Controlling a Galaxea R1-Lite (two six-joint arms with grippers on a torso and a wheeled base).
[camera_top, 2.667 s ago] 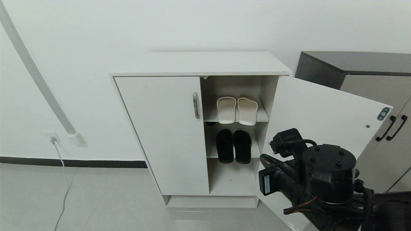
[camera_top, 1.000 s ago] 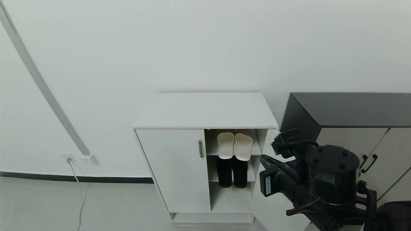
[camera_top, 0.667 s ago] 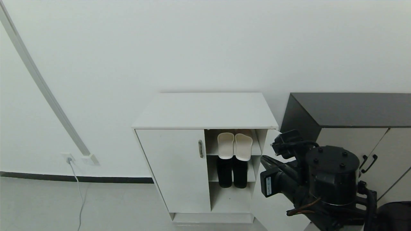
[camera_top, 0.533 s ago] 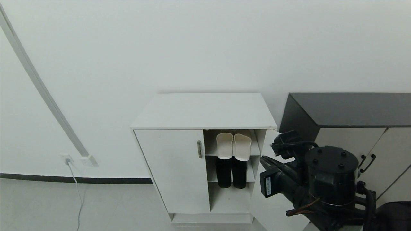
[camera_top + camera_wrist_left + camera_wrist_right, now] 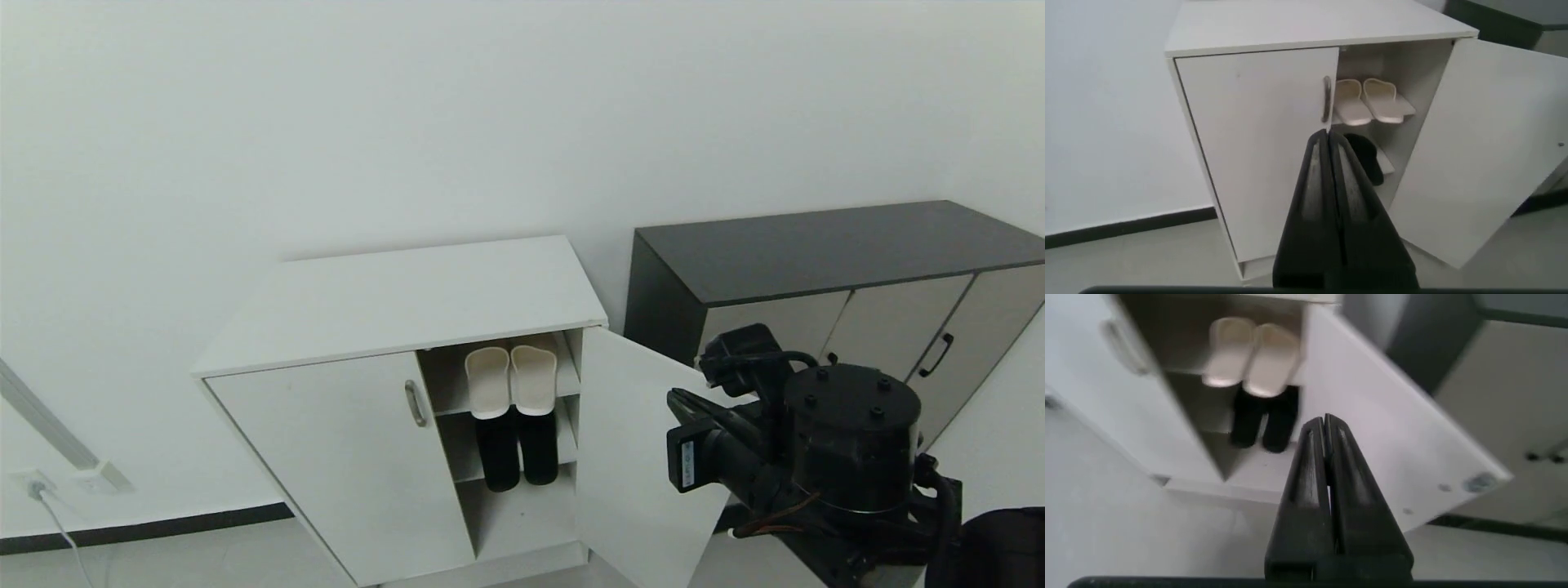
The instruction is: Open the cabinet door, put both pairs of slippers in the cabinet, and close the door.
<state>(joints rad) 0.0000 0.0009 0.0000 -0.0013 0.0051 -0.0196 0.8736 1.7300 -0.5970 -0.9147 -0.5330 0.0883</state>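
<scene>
The cream slippers point(image 5: 510, 380) lie on the top shelf of the white cabinet point(image 5: 408, 294), and the black slippers point(image 5: 517, 451) on the shelf just below. The cabinet's right door point(image 5: 637, 465) stands open; its left door point(image 5: 343, 465) is closed. The left pincer point(image 5: 1328, 137) and the right pincer point(image 5: 1325, 422), both pressed together, hang in front of the cabinet. A dark sideboard point(image 5: 816, 245) stands beside it.

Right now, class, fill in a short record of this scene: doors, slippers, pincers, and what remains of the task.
Right door: open, swung outward
Left door: shut
White slippers: upper shelf, side by side
Black slippers: shelf below
Left pincer: shut, empty
Right pincer: shut, empty
Left to do: shut the open door
</scene>
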